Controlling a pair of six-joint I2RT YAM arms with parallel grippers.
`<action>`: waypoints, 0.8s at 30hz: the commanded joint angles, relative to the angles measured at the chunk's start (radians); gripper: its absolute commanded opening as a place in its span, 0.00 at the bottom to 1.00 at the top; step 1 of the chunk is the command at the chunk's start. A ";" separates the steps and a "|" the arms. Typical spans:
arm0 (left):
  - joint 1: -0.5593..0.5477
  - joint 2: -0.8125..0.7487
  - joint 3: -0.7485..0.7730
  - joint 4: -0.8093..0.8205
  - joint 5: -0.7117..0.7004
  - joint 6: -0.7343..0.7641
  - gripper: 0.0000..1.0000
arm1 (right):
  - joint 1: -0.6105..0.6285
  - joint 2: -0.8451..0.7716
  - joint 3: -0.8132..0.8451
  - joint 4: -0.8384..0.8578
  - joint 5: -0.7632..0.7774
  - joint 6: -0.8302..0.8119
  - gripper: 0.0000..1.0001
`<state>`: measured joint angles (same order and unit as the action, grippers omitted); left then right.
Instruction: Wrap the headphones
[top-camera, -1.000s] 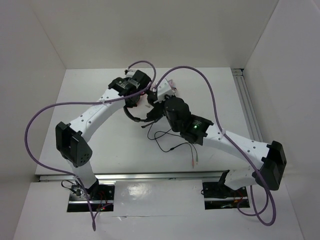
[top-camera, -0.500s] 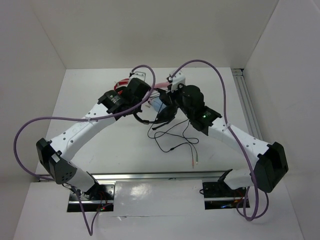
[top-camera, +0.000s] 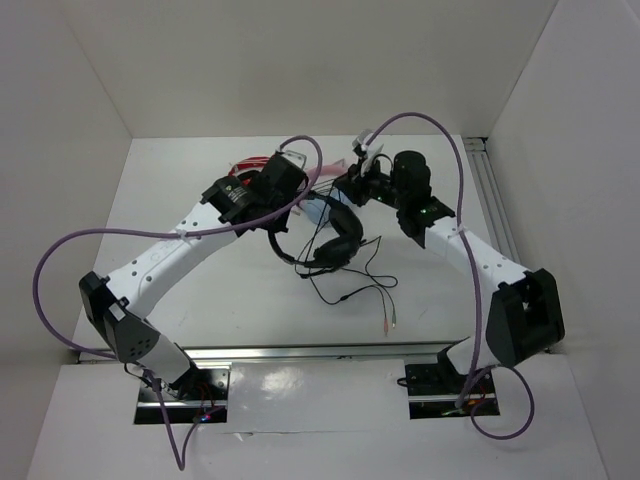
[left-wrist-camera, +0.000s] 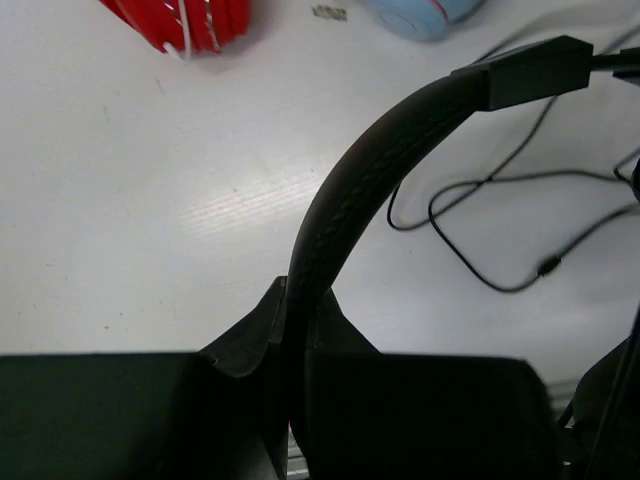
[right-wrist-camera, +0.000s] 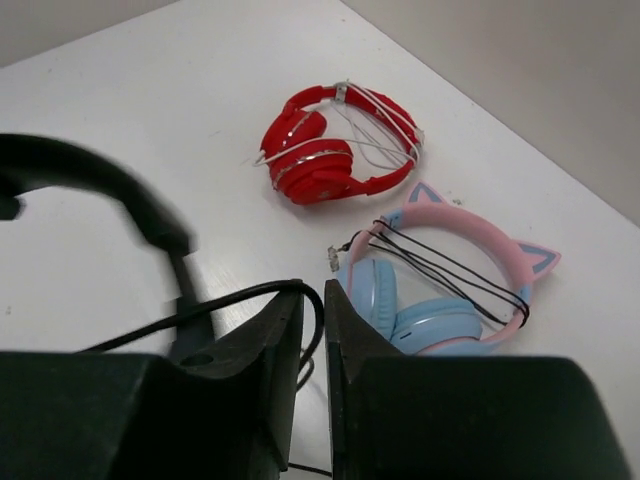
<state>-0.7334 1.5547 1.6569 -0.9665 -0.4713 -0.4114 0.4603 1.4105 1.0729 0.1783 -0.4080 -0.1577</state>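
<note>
1. The white table (top-camera: 200, 300) carries everything. My landmark on it is the light-blue and pink cat-ear headphones (right-wrist-camera: 430, 322).
2. The black over-ear headset (top-camera: 338, 245) hangs just to the near side of the cat-ear pair, headband uppermost. I cannot tell whether its cups touch the surface.
3. The red headphones (right-wrist-camera: 320, 165) lie a little to the left of the cat-ear pair.
4. The thin black cable (left-wrist-camera: 545, 268) sprawls in loose loops nearer than the cat-ear pair, and its coloured plugs (top-camera: 390, 322) lie farthest out that way. This cable does not look wound yet. I would worry that a trailing loop could hook the cat-ear pair and drag it, or knot on itself.
5. The left gripper (left-wrist-camera: 297, 340), left of the cat-ear pair, is clamped tight around the padded headband. The band could pivot in that narrow hold, and the headset would swing.
6. The right gripper (right-wrist-camera: 313, 320), just right of the cat-ear pair, shows only a slit between its fingers. The cable drops into that slit, apparently pinched. So thin a cord could slip free under tension.
</note>
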 joint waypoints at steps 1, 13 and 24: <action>-0.038 -0.013 0.053 -0.149 0.167 0.089 0.00 | -0.123 0.067 0.059 0.162 -0.158 0.070 0.22; -0.038 0.021 0.165 -0.208 0.134 0.046 0.00 | -0.149 0.235 0.050 0.421 -0.518 0.311 0.52; -0.003 0.094 0.375 -0.390 -0.070 -0.087 0.00 | -0.186 0.314 -0.151 0.702 -0.468 0.443 0.82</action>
<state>-0.7467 1.6466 1.9434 -1.3220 -0.4866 -0.4412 0.2928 1.6882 0.9546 0.7086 -0.8936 0.2203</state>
